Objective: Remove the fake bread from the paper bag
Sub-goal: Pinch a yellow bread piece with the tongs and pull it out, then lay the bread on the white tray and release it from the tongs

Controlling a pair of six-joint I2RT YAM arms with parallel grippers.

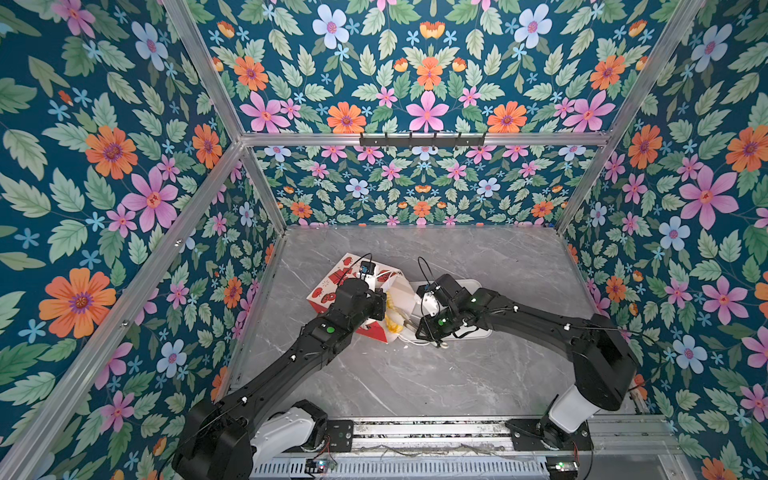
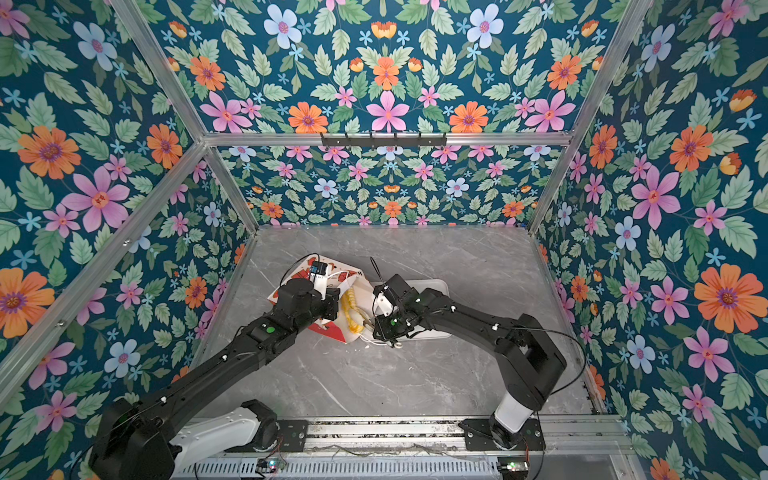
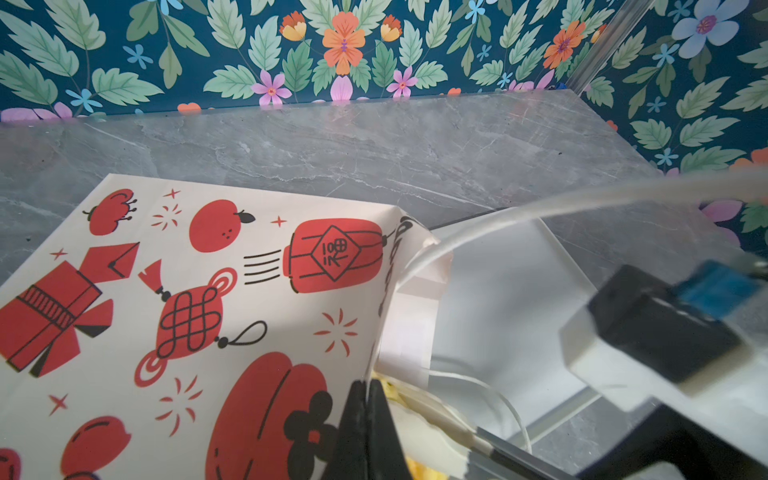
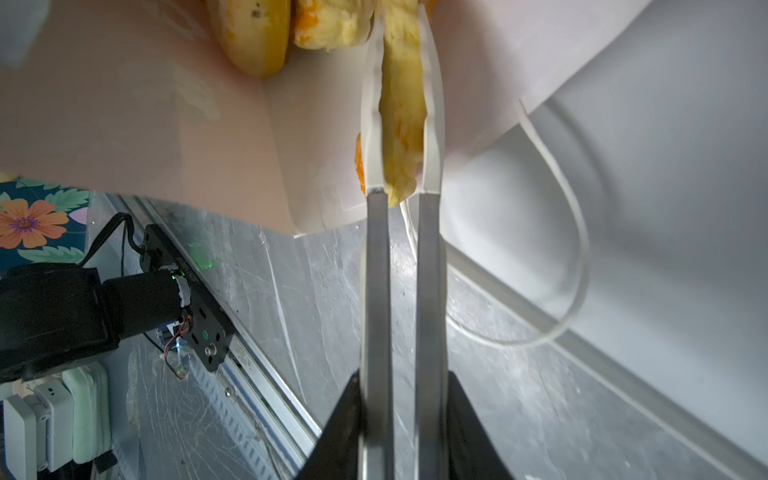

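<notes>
Right gripper, closest to the lens in the right wrist view: two long metal fingers with white pads reach into the mouth of the paper bag. Pads are pressed against both sides of one pale yellow piece of fake bread. Gripper closed on that piece. The piece is at the bag's mouth; its lower end pokes just past the bag's edge.

Two more bread pieces lie deeper inside the bag, side by side against the white lining.

Left gripper, left wrist view: black jaws are pressed together on the upper edge of the bag's mouth, pinching the paper. Nothing else is in the jaws.

In a top view the bag lies on its side on the grey marble counter, printed red-and-cream face up. Yellow bread shows in the open mouth in both top views.

A white tray sits right at the bag's mouth. Cannot tell whether the bag's edge rests on the tray or only beside it.

One white cord handle loops out of the bag's mouth and hangs over the tray and the counter edge beside it. A second stretch of cord runs from the bag's upper edge across the left wrist view.

The left arm crosses over the bag's red near side. The right arm comes in over the tray, facing the bag's mouth.
</notes>
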